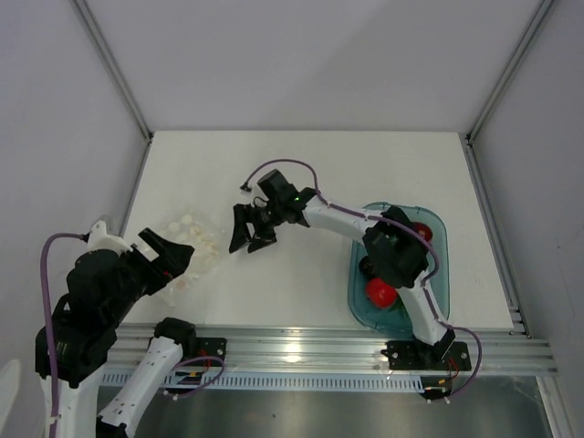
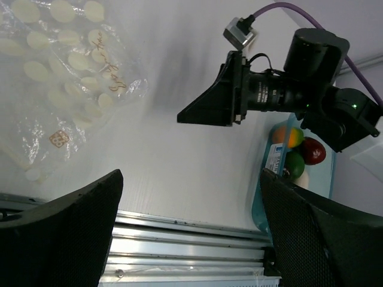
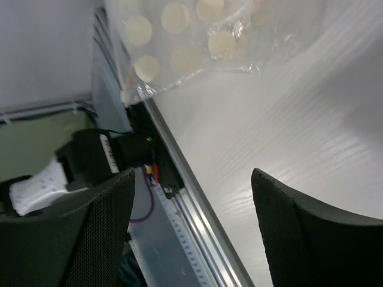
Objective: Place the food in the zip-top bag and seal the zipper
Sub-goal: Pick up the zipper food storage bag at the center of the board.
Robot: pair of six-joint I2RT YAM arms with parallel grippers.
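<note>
Jaws spread, left wrist shows food [image 2: 302,154], tray [image 2: 320,179]

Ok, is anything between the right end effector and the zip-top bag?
Nothing visible. Only bare table separates the open right end effector from the zip-top bag; the right wrist view shows the same clear gap.

2 white arms [image 1: 333,215] [image 1: 137,383] carry black claws [image 1: 253,241] [image 2: 191,233] and purple cables [image 1: 287,164].

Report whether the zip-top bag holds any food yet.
Empty: the zip-top bag lies on the table, only pale printed spots showing through; the food sits in the teal tray.
</note>
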